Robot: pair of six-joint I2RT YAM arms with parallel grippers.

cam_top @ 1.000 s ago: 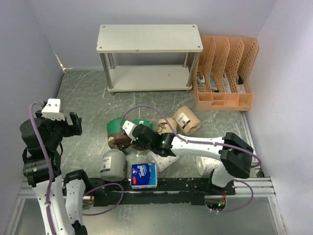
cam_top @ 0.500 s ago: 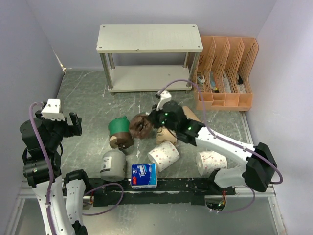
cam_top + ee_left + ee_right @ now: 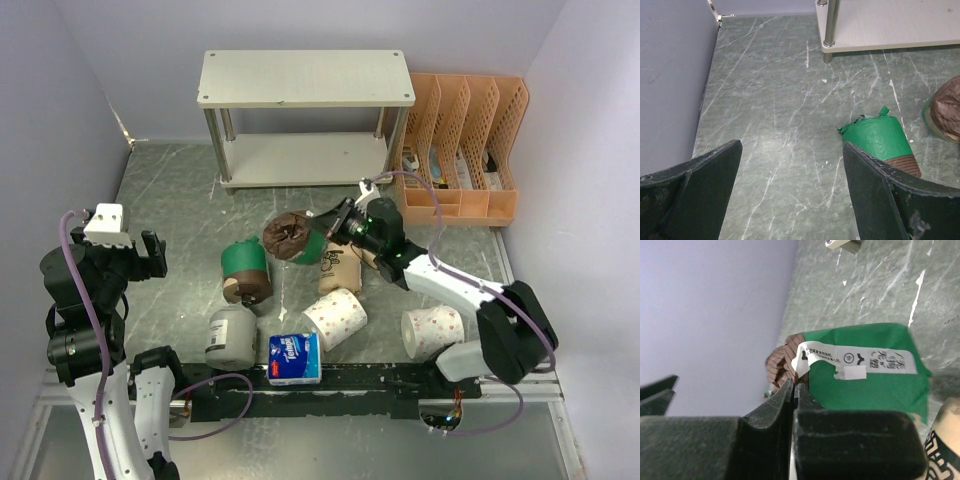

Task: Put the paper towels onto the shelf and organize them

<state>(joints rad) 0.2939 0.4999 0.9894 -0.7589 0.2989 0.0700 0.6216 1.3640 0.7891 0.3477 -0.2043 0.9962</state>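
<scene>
My right gripper [image 3: 326,231] is shut on the wrapper of a brown-and-green paper towel roll [image 3: 291,236] and holds it above the table, in front of the off-white two-tier shelf [image 3: 305,92]. In the right wrist view the fingers [image 3: 790,395] pinch the wrapper beside the brown twisted end of this roll [image 3: 865,377]. A second brown-and-green roll [image 3: 245,270] lies on the table and shows in the left wrist view [image 3: 882,142]. A tan kraft roll [image 3: 341,268], two white dotted rolls [image 3: 335,318] [image 3: 432,332], a grey roll [image 3: 232,338] and a blue-and-white pack [image 3: 295,358] lie nearby. My left gripper [image 3: 150,255] is open and empty at the left.
An orange perforated file organizer [image 3: 460,150] stands right of the shelf. Both shelf boards are bare. The shelf's lower board and a leg show in the left wrist view [image 3: 890,25]. Grey walls close in the table at left and right.
My right gripper took the brown-and-green roll from the cluster, lifted it, and swung right and back toward the shelf. The left arm has not moved.
</scene>
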